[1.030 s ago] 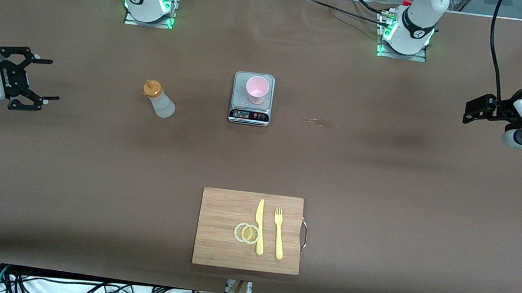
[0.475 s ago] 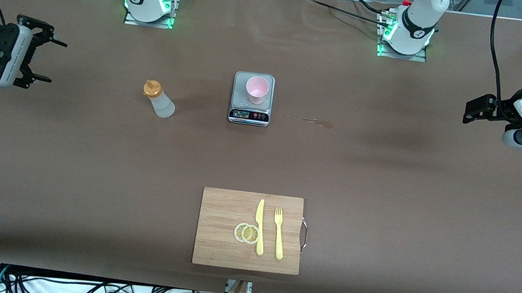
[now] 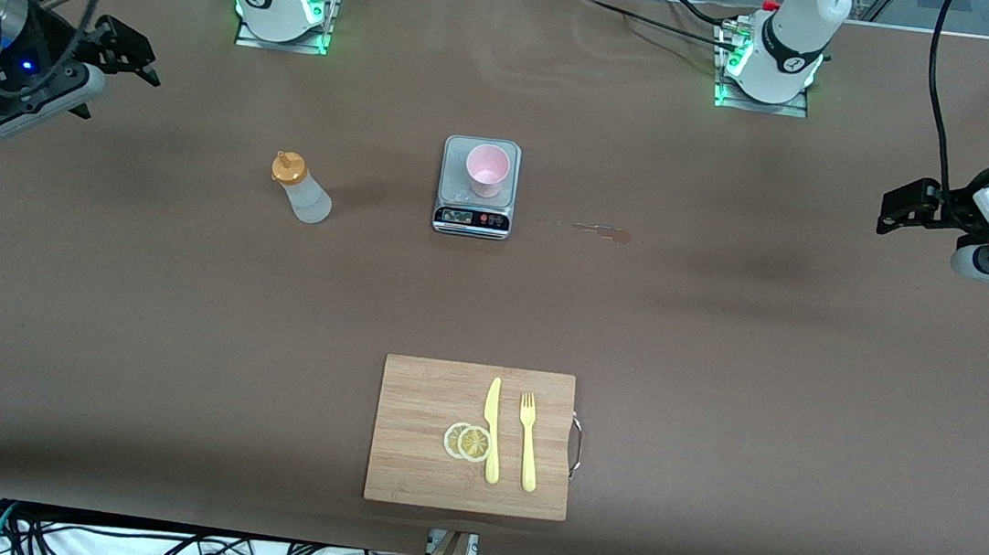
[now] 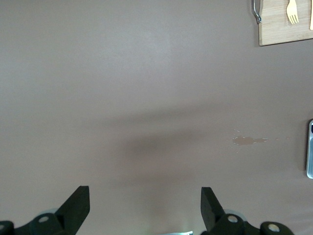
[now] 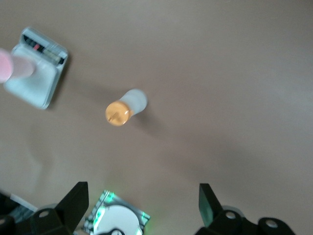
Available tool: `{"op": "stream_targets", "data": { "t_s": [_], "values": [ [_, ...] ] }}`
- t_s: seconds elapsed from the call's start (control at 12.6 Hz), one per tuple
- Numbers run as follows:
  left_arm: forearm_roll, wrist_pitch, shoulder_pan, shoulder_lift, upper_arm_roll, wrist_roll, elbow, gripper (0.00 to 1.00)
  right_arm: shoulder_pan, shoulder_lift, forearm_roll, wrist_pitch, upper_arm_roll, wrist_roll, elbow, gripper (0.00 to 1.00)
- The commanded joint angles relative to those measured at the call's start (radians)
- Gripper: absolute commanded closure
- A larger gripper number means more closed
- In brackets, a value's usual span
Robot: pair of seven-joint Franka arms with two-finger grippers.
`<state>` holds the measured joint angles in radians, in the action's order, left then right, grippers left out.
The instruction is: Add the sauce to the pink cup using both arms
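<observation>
The sauce bottle (image 3: 301,191), whitish with an orange cap, stands upright on the brown table, beside the scale toward the right arm's end. The right wrist view also shows the sauce bottle (image 5: 126,107) from above. The pink cup (image 3: 486,169) stands upright on a small grey scale (image 3: 474,216) at mid-table; the cup (image 5: 12,66) sits at that wrist view's edge. My right gripper (image 3: 127,55) hangs open and empty over the right arm's end of the table, well apart from the bottle; its jaws (image 5: 142,193) stand wide. My left gripper (image 3: 905,203) waits open and empty over the left arm's end, with bare table under it (image 4: 144,193).
A wooden cutting board (image 3: 426,399) lies near the front edge with a yellow knife (image 3: 492,429), a yellow fork (image 3: 527,440) and two lemon slices (image 3: 468,441). A small brown stain (image 3: 601,230) marks the cloth beside the scale. The arm bases (image 3: 280,2) stand along the table's robot-side edge.
My right gripper has swung away from the front camera toward the bases' edge and turned, staying open. The left arm, bottle and cup have not moved.
</observation>
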<state>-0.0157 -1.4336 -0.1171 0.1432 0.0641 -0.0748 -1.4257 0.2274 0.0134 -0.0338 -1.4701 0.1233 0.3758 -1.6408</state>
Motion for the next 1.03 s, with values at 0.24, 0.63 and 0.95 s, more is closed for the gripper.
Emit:
{"op": "stream_targets", "data": {
  "t_s": [0.24, 0.63, 0.95],
  "values": [
    [0.010, 0.021, -0.006, 0.016, 0.003, -0.016, 0.037, 0.00, -0.005, 0.030, 0.002, -0.217, 0.053, -0.086, -0.097, 0.00],
    [0.010, 0.021, -0.006, 0.016, 0.003, -0.016, 0.037, 0.00, -0.005, 0.043, 0.003, -0.121, 0.047, -0.287, -0.068, 0.00],
    [0.010, 0.021, -0.006, 0.016, 0.003, -0.016, 0.037, 0.00, -0.003, 0.025, 0.006, -0.088, 0.041, -0.284, -0.022, 0.00]
  ]
}}
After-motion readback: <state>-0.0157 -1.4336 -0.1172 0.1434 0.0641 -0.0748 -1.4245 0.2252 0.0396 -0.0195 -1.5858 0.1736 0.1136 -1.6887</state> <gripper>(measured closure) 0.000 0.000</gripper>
